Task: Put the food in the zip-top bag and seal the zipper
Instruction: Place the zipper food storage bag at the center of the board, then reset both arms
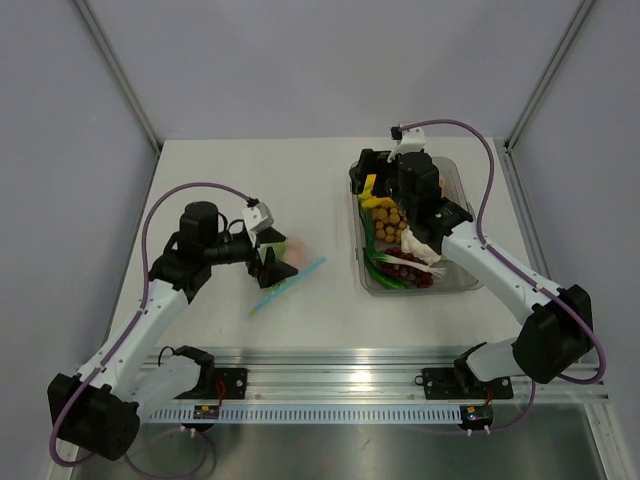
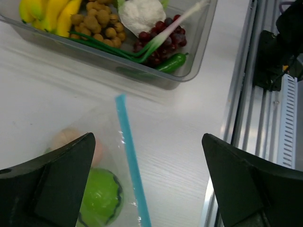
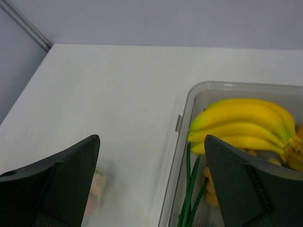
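The left arm (image 1: 150,300) rises from its base at the near-left corner, bends at an elbow near the left wall, and reaches rightward and down over the middle of the bench (image 1: 200,170). Its left end effector (image 1: 270,266) points nearly sideways above the bag (image 1: 292,262), fingers spread wide with nothing between them (the wrist view shows one finger on each side of the frame and the bag below). The bag lies flat on the bench left of the tub (image 1: 458,282), apart from it. Its zipper (image 2: 130,161) runs as a light-blue strip along the edge nearer the tub; whether it is pressed shut I cannot tell. Through the clear plastic show the green piece (image 2: 102,196) and, just beyond it, the pink piece (image 2: 64,138), which the left finger partly hides. The right arm (image 1: 500,270) climbs from the near-right corner, folds at an elbow by the right edge, and stretches back and leftward over the tub. The right end effector (image 3: 151,137) hangs above the tub's far-left end, also spread wide and holding nothing. In the tub lie bananas (image 3: 241,125), a cauliflower (image 2: 141,14) and dark grapes (image 2: 163,35).
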Action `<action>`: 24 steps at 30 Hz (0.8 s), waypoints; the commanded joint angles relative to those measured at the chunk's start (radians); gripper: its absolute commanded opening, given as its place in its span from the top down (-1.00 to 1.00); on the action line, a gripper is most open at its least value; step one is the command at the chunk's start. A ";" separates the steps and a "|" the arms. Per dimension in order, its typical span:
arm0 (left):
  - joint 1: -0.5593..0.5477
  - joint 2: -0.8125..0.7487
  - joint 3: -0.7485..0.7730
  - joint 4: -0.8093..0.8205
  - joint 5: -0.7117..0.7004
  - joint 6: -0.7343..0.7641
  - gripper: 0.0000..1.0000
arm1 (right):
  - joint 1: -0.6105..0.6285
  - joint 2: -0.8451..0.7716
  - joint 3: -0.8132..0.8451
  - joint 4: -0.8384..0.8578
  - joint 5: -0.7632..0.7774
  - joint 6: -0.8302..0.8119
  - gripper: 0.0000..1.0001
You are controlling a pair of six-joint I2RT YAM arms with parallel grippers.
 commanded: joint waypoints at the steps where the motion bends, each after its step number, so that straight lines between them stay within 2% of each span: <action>1: -0.040 -0.120 -0.041 0.025 -0.102 -0.036 -0.98 | -0.004 -0.019 -0.042 -0.168 0.138 0.139 -0.99; 5: -0.040 -0.199 0.024 -0.020 -0.282 -0.074 -0.98 | -0.004 -0.061 -0.062 -0.237 0.175 0.153 -0.99; 10: -0.040 -0.179 0.108 -0.045 -0.524 -0.231 -0.98 | -0.004 -0.070 -0.045 -0.410 0.312 0.210 -0.99; 15: -0.040 -0.081 0.166 -0.126 -0.619 -0.354 -0.98 | -0.004 -0.081 -0.041 -0.519 0.401 0.239 -0.99; 24: -0.040 -0.084 0.145 -0.059 -0.733 -0.459 -0.98 | -0.004 -0.165 -0.114 -0.521 0.453 0.251 -0.99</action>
